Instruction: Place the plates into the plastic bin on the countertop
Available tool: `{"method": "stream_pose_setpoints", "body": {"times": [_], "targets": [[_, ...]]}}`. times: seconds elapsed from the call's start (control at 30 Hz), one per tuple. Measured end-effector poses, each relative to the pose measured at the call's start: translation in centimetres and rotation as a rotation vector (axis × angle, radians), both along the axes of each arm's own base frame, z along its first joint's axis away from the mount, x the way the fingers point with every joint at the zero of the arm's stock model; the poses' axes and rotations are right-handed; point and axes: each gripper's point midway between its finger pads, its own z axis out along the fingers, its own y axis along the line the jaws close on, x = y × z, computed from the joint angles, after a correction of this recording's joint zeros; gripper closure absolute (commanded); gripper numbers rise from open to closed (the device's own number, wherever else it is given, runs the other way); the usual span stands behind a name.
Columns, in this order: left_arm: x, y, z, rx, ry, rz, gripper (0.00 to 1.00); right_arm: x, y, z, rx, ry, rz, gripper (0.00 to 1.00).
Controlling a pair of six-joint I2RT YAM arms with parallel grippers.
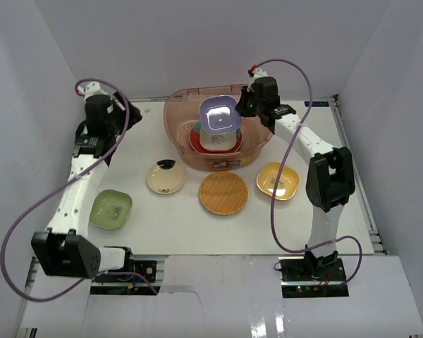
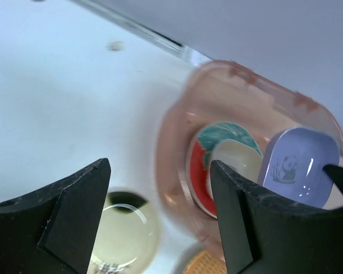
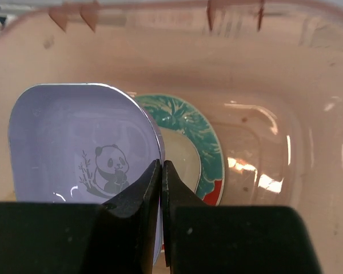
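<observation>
Purple plate [image 3: 74,142], clamped in my right gripper [image 3: 161,166], half hides the stack [image 3: 203,142] in the bin [image 3: 274,68]; left gripper [image 2: 160,165] gapes over white tabletop [image 2: 57,103].

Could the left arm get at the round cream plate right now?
Probably yes: the left gripper is open and empty, and the round cream plate lies uncovered on the white countertop.

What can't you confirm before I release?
Top view: purple plate hides most of the stack in the plastic bin; plate count unclear.
Right wrist: right gripper covers the plate's near rim; contact with the stack unseen.
Left wrist: orange plate cut by bottom edge, blurred.
</observation>
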Motion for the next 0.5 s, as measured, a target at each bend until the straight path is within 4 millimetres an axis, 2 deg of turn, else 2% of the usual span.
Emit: {"method": "stream_pose_setpoints", "body": {"times": [0.03, 0.1, 0.2, 0.37, 0.47, 0.5], "targets": [[-1.7, 2.4, 0.1, -0.013, -0.010, 0.066, 0.21, 0.1, 0.6, -1.2, -0.014, 0.027, 0.014, 0.92], [-4.6, 4.9, -0.8, -0.020, -0.003, 0.143, 0.21, 0.1, 1.4, -3.4, -0.036, 0.072, 0.032, 0.92], [-8.1, 5.9, -4.2, 0.002, 0.088, 0.190, 0.22, -0.6, 2.0, -6.2, -0.068, 0.142, 0.049, 0.92], [-13.4, 7.4, -11.2, 0.060, 0.302, 0.257, 0.22, -1.0, 2.2, -8.2, -0.093, 0.186, 0.053, 0.91], [-16.3, 8.3, -14.1, 0.092, 0.396, 0.297, 0.22, -1.1, 2.2, -9.1, -0.102, 0.209, 0.052, 0.69], [-16.9, 8.6, -14.8, 0.101, 0.418, 0.311, 0.22, -1.0, 2.2, -9.3, -0.104, 0.212, 0.050, 0.56]]}}
